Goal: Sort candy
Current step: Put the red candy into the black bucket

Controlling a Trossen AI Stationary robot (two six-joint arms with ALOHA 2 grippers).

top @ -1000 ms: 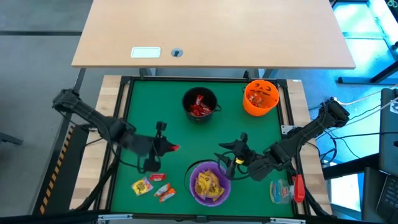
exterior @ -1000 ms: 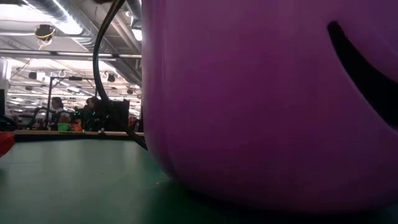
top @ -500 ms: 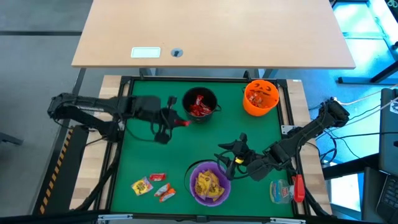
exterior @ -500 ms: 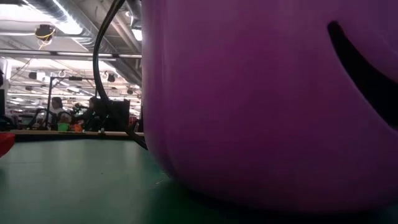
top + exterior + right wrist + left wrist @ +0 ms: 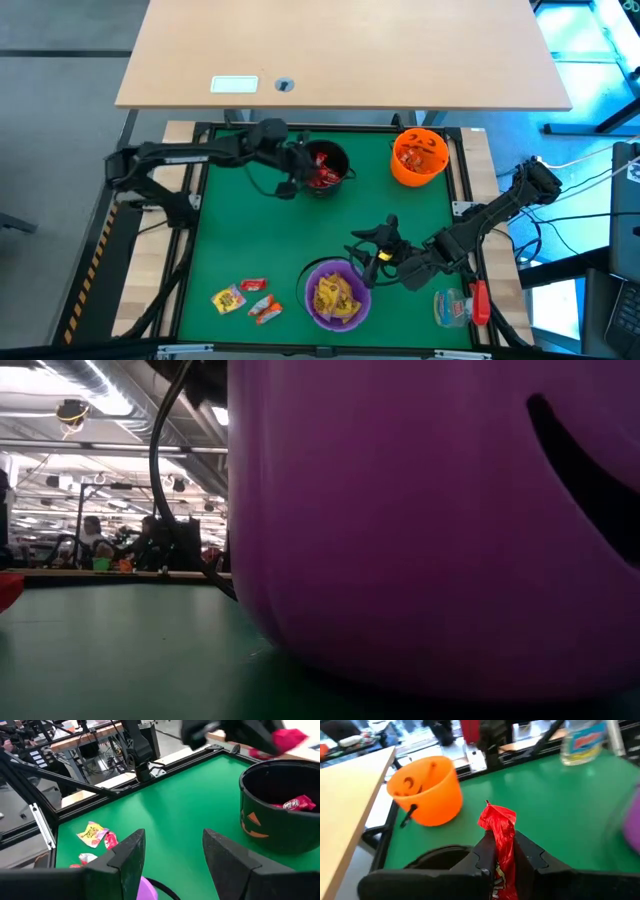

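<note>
Left gripper: clamped on a red candy, over the black bucket near the table's far edge
Right gripper: fingers apart, empty; beside the purple bucket
Loose candy: near-left corner

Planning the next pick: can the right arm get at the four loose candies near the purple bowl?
Probably not directly: the purple bowl sits between the open right gripper and the loose candies, so it must go over or around.

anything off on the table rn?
One thing: a clear bottle with a red part lies on its side by the right edge, on the green mat. Four candies remain loose beside the purple bowl. Nothing spilled.
</note>
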